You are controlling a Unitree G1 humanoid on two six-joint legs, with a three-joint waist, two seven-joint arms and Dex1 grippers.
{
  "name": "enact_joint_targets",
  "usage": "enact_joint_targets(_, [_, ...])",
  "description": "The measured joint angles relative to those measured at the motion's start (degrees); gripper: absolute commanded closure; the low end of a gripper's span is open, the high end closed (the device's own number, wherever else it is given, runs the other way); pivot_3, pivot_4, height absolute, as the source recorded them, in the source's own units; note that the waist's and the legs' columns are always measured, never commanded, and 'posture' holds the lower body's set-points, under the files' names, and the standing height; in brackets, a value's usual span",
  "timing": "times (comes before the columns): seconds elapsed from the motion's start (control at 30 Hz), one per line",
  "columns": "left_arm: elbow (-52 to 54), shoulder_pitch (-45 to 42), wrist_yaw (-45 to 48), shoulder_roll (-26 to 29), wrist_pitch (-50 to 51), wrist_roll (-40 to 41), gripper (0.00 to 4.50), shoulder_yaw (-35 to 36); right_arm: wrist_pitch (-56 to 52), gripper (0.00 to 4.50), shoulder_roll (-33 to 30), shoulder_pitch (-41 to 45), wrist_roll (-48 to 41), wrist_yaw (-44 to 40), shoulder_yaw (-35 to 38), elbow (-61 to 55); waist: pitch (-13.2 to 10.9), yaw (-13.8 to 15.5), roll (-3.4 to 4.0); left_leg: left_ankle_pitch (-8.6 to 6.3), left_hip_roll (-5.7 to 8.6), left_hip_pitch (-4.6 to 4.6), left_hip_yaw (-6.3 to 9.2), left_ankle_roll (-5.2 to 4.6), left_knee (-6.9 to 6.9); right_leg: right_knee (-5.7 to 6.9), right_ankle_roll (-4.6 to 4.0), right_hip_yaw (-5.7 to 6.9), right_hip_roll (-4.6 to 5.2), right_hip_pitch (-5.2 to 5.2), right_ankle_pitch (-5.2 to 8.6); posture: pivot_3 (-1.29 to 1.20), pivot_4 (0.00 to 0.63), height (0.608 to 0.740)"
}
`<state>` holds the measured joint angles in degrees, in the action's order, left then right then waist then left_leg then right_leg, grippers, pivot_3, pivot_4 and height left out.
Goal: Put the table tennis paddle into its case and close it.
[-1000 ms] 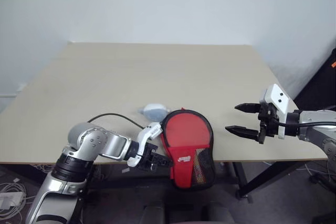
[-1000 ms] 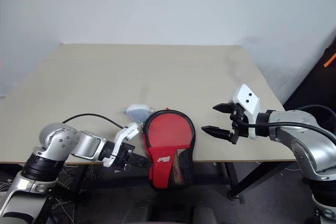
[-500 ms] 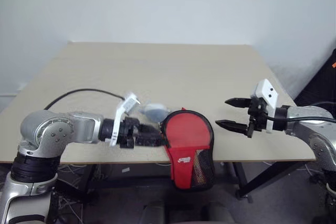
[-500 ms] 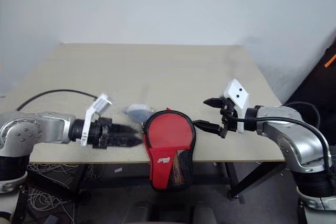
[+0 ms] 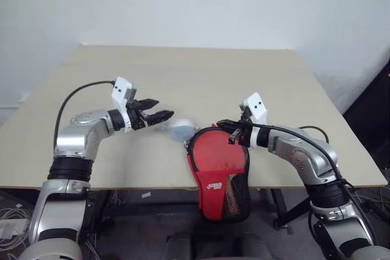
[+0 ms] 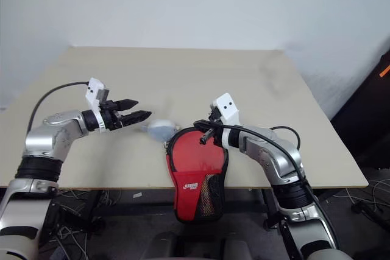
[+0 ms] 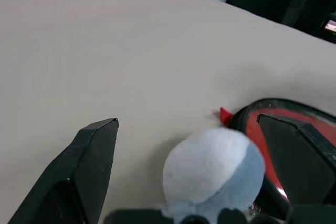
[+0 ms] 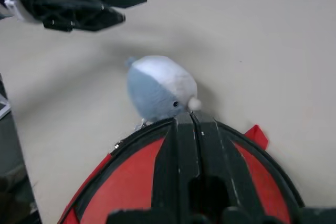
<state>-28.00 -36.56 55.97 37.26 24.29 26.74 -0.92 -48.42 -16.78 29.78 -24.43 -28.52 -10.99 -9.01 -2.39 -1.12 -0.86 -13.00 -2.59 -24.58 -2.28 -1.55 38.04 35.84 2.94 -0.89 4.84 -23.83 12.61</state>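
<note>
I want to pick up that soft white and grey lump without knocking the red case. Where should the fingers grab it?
Probably across its round middle, coming from the robot's left. The lump sits on the table right against the rounded end of the case, so that side is blocked. The left gripper hangs open on the free side, while the right gripper is shut over the case edge.

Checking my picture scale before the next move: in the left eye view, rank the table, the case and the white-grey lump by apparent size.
1. table
2. case
3. white-grey lump, clearly the smallest
</note>
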Motion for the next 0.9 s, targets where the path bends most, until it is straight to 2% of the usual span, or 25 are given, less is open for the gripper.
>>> enact_joint_targets(0.17, [-3.9,0.3,0.9,-3.5,-3.7,-3.3,0.0,0.0,2.0,4.46,2.5,-0.5,4.0,2.1,-2.1,4.5,0.0,-0.1,0.01,0.09,-0.01,0.05,0.0,-0.03,0.05,0.11,-0.02,0.0,0.0,0.02,-0.06,0.0,0.0,0.74])
enact_joint_targets(0.4, [-9.9,0.0,1.6,-7.3,-3.7,-3.7,0.0,1.9,6.8,4.46,6.2,-3.6,8.7,2.0,-7.5,10.3,0.0,-0.3,0.0,0.09,-0.01,0.05,0.03,-0.04,0.06,0.16,-0.01,0.0,-0.02,0.01,-0.07,0.0,0.0,0.74])
enact_joint_targets(0.63, [-16.9,-1.7,1.1,-9.2,-5.6,-5.7,0.0,2.8,11.0,4.46,10.2,-3.6,10.9,1.9,-8.3,16.0,0.0,-0.4,-0.01,0.09,0.0,0.08,0.07,-0.04,0.09,0.19,0.0,0.0,-0.02,0.06,-0.07,0.0,0.0,0.74])
enact_joint_targets(0.9, [-21.1,-3.6,0.3,-11.1,-7.7,-7.8,0.0,4.1,12.7,4.46,11.4,-3.6,12.3,1.0,-8.2,17.4,0.0,-0.5,0.0,0.09,0.0,0.16,0.08,-0.04,0.09,0.2,0.0,0.01,-0.02,0.13,-0.07,0.0,0.0,0.74])
